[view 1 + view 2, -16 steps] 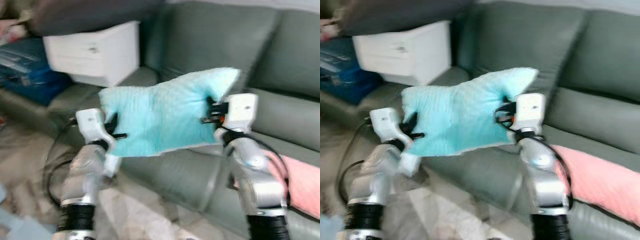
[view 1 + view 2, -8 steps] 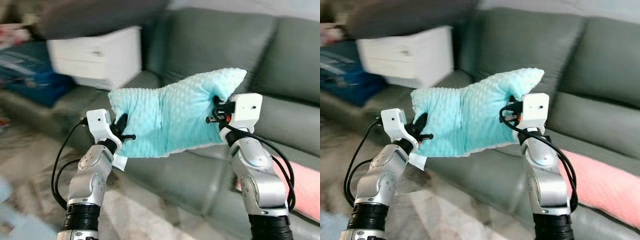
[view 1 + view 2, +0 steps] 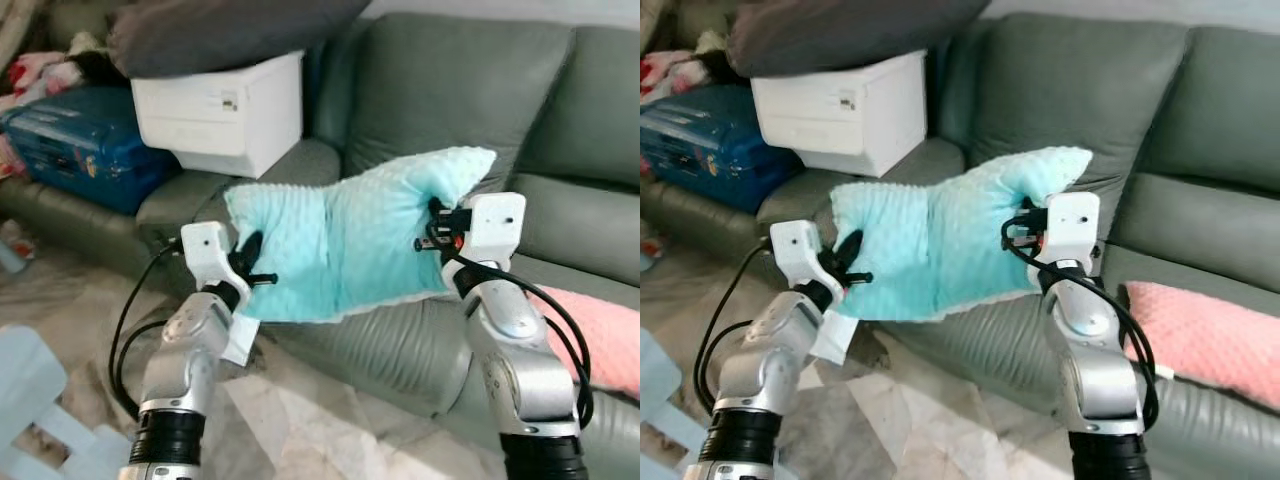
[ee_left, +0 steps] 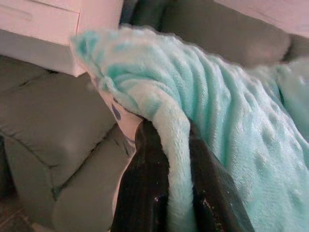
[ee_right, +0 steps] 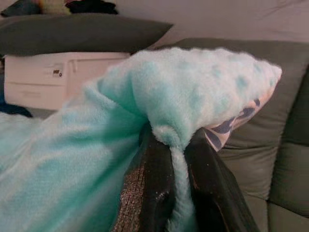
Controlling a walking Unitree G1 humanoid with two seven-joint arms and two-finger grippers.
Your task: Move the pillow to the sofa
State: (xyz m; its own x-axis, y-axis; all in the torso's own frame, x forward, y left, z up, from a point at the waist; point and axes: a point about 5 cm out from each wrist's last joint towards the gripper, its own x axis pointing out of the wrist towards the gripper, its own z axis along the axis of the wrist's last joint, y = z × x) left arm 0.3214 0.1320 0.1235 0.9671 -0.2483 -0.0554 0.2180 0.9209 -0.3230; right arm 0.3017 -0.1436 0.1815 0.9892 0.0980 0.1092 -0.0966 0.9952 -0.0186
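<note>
- Left eye view: the pillow [image 3: 345,240] hangs between both grippers, above the front edge of the sofa [image 3: 430,90].
- Left wrist view: the left gripper [image 4: 166,193] is clamped on the pillow's edge.
- Right wrist view: the right gripper [image 5: 177,186] pinches the pillow's corner.

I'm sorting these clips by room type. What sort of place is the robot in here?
Most likely a home living room, somewhat cluttered. A grey-green sofa runs across the scene, a pink cushion lies on its seat, and a white box and blue suitcase are piled at one end.
</note>
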